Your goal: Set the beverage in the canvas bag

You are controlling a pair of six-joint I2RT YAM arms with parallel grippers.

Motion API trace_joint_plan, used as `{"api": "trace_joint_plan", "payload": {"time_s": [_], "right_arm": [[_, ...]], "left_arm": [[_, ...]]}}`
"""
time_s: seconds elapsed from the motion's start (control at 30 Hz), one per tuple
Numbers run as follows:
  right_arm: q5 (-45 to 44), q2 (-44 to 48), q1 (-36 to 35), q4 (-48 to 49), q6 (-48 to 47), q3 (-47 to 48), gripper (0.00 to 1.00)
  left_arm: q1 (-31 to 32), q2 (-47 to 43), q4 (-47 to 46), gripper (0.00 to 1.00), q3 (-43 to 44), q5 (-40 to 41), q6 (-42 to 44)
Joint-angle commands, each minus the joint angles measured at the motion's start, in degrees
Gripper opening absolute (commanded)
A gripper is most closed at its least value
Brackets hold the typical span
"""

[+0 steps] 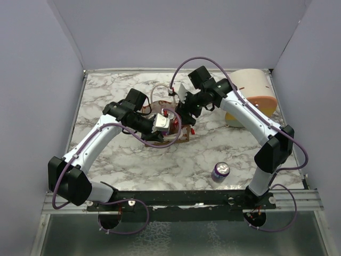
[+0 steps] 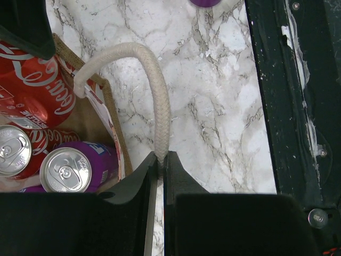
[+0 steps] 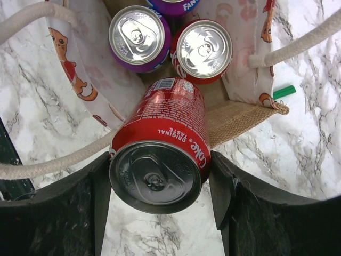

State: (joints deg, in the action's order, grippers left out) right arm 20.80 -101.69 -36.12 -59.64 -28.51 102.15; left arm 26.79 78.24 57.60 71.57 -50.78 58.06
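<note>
The right gripper (image 3: pixel 160 178) clamps one red Coca-Cola can (image 3: pixel 168 120), its far end over the open mouth of the canvas bag (image 3: pixel 242 120). Inside the bag two cans stand upright, a purple can (image 3: pixel 139 37) and a red can (image 3: pixel 202 49). A third, a Fanta can (image 3: pixel 176 5), is partly seen beyond them. The left gripper (image 2: pixel 160 158) pinches one white rope handle (image 2: pixel 160 90) of the bag. One loose purple can (image 1: pixel 220 171) stands well apart from the bag.
</note>
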Motion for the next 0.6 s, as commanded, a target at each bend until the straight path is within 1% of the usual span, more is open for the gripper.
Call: {"api": "trace_joint_plan", "payload": {"time_s": [0.0,0.17,0.47,0.57], "right_arm": [[2.50,0.21,-0.93,-2.92,-2.68,1.75,0.01],[1.40,-2.28,-2.15,-4.09,-1.68,2.84,0.01],[-4.06,-6.23,-2.47,-4.56,2.11,4.99,0.01],[-4.82,-7.30,-2.62,-4.06,3.39,5.78,0.03]], "left_arm": [[0.76,0.50,1.63,0.00,1.53,-3.31,1.36],[0.98,0.45,1.63,0.00,1.64,-3.13,1.70],[1.42,0.89,1.88,0.00,1.91,-3.56,1.66],[1.49,0.71,1.65,0.00,1.37,-3.71,1.96]]}}
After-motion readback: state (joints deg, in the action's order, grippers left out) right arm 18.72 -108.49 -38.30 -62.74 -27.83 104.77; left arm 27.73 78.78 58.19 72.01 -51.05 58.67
